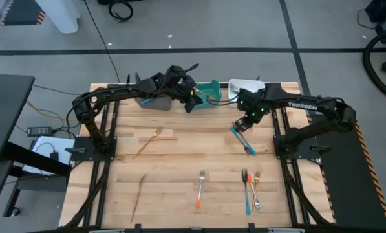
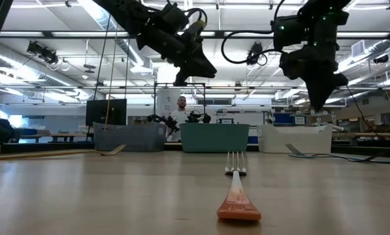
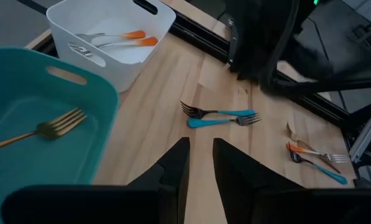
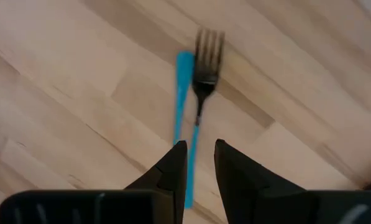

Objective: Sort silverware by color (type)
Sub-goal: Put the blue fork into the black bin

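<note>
Two blue-handled forks point(image 4: 194, 106) lie right under the right end effector point(image 4: 200, 155), side by side and head to tail on the bare table point(image 4: 61, 106), their long axes running straight out ahead between its two dark fingers point(image 4: 173, 163), which stand narrowly parted with nothing between them. From above, this pair point(image 1: 243, 138) sits on the right half of the table, slanting from just below the right end effector point(image 1: 243, 122) toward the right edge, so the right arm is plainly the nearer one; it reaches in from the right side, wrist bent downward, hovering above the forks rather than touching them, as the low view suggests. For a pick, my judgement is that the fingers would need to come down astride one handle, across its length, without catching its neighbour, since the two lie touching or nearly so. Farther off, the left end effector point(image 1: 191, 97) hangs over the teal bin point(image 3: 23, 112), its fingers likewise a little apart and empty, with a gold fork point(image 3: 45, 129) already lying in that bin and orange-handled pieces point(image 3: 120, 39) in the white bin point(image 3: 141, 25). More silverware waits unsorted: a gold fork point(image 1: 147, 142) left of centre, another gold piece point(image 1: 138, 197) near the front left, an orange-handled fork point(image 1: 200, 188), and a small mixed cluster point(image 1: 251, 191) at the front right.
</note>
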`<state>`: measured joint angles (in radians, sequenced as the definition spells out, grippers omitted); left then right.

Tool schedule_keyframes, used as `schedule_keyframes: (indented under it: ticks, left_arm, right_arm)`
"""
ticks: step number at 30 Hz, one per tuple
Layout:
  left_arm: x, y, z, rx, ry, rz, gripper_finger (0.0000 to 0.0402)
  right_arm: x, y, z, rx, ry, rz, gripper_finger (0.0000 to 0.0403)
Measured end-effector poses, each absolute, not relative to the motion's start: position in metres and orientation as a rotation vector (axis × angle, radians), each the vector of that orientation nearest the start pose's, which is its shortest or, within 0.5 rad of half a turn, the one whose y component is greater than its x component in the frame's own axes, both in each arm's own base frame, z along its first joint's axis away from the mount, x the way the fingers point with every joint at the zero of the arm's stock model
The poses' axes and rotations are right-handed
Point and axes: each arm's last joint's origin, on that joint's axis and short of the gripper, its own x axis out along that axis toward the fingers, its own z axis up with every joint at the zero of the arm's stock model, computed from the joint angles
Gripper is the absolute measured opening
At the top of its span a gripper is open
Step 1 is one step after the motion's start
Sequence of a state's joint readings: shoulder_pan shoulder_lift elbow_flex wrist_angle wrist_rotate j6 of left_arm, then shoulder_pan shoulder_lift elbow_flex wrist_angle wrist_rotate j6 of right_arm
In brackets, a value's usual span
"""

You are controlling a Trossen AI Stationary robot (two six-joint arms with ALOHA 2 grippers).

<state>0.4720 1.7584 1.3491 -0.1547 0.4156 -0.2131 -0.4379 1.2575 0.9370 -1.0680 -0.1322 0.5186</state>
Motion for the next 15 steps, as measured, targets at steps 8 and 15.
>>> schedule_keyframes:
  ticks: [8,15]
  left_arm:
    - [0.36,0.168,0.27,-0.45,0.505,0.105,0.008]
    - [0.356,0.177,0.27,-0.468,0.502,0.131,0.008]
  right_arm:
    - [0.193,-0.07,0.209,0.815,1.245,-0.634,0.009]
    - [0.191,-0.055,0.181,0.779,1.242,-0.614,0.0113]
